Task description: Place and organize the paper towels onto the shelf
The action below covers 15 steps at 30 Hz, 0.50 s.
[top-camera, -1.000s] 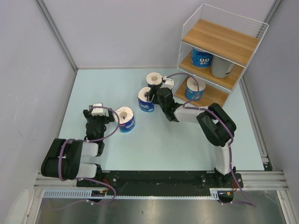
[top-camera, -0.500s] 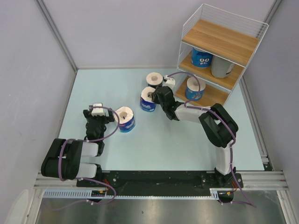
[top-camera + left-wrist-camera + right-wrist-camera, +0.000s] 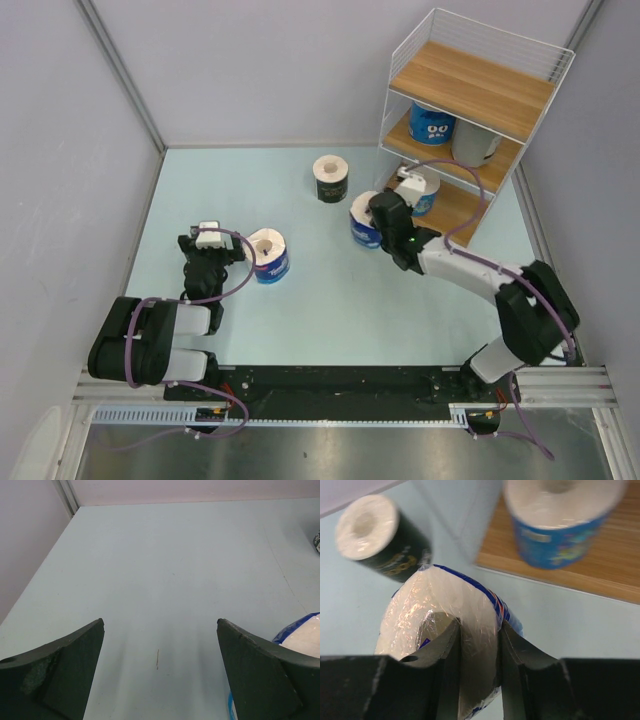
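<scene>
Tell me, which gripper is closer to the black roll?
Right. The right gripper, holding a blue roll, is close by the black roll; the left gripper is far off.

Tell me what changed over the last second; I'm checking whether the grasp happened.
The right gripper closed on a blue roll, one finger in its core, and carried it rightward toward the shelf. The black roll, the open left gripper, another blue roll beside it, and the rolls on the shelf stayed put.

Shelf back-R: 2 rolls mid tier, 1 roll btm; nearby roll L, rear roll behind, last roll far L.
</scene>
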### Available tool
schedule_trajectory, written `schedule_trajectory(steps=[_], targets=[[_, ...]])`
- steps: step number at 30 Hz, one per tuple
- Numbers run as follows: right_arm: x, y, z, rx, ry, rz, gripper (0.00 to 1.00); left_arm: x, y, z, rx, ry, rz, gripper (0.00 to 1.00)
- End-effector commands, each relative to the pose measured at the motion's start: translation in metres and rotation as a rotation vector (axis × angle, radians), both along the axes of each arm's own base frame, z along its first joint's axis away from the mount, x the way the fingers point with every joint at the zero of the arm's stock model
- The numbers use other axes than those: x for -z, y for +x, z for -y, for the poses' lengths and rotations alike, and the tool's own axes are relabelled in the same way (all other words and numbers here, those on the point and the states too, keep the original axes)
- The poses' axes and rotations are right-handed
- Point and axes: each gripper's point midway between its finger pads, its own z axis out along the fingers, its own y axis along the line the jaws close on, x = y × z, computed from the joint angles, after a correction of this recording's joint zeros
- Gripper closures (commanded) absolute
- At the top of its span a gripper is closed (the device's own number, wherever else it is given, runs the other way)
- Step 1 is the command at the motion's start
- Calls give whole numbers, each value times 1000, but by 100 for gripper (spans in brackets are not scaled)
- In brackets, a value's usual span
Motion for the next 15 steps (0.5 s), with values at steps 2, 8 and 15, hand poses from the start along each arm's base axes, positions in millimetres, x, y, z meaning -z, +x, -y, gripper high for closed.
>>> schedule_trajectory(steps=[2,8,15], targets=[[-9,-26,101,274,17,17,89,-17,4,5,28,-13,60,0],[0,-44,165,405,36,24,89,-17,4,5,28,-13,59,0],[-9,-37,192,488,23,97,89,-17,4,5,28,-13,60,0]])
